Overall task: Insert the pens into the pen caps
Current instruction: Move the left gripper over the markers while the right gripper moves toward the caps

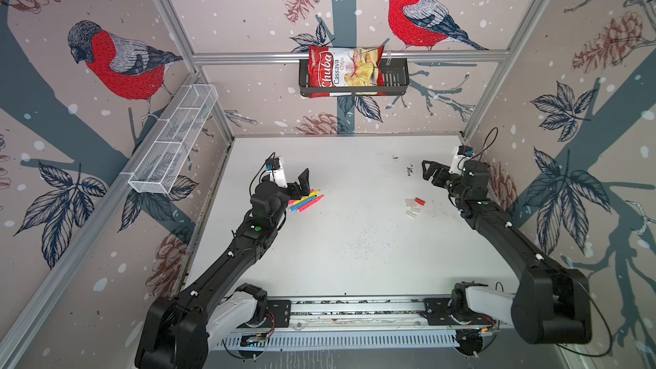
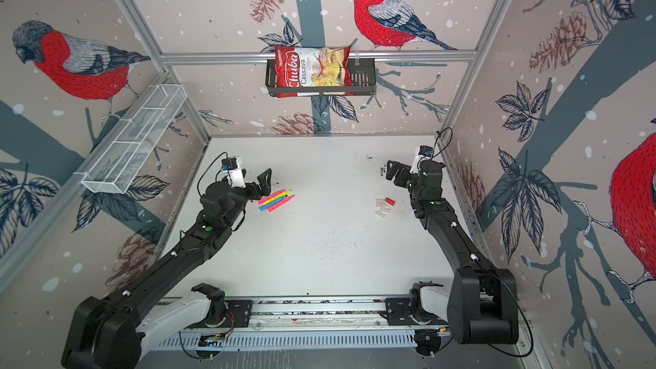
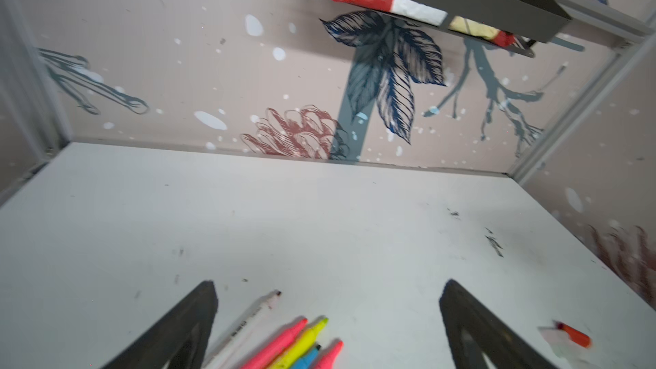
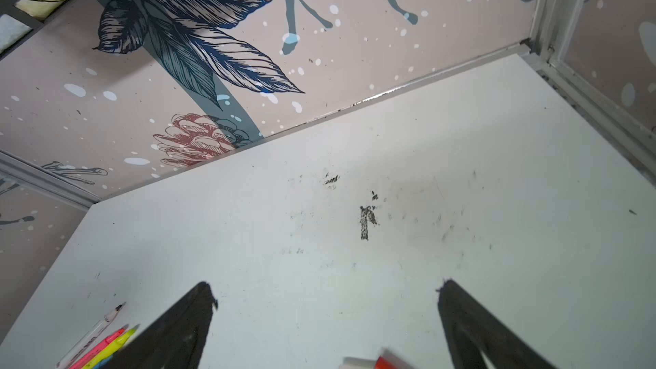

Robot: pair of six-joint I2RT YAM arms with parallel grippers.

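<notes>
Worktop (image 1: 355, 250): white and flat, speckled with dark scuffs.
Caps (image 1: 413, 208): a loose cluster lying on the right half of the worktop. The red cap (image 1: 420, 201) is just beside the whitish ones, and all are well apart from the pens.
Pens (image 1: 308, 200): they lie flat side by side on the left half, two pink, one yellow and one blue. The white pen (image 3: 248, 315) lies alongside them.
Left hand (image 1: 303, 184): fingers spread wide and holding nothing. It hovers over the left ends of the pens.
Right hand (image 1: 428, 172): fingers spread wide and empty, above bare worktop beyond the caps.
Black basket (image 1: 397, 79): on the back wall, holding a chips bag (image 1: 340, 69).
</notes>
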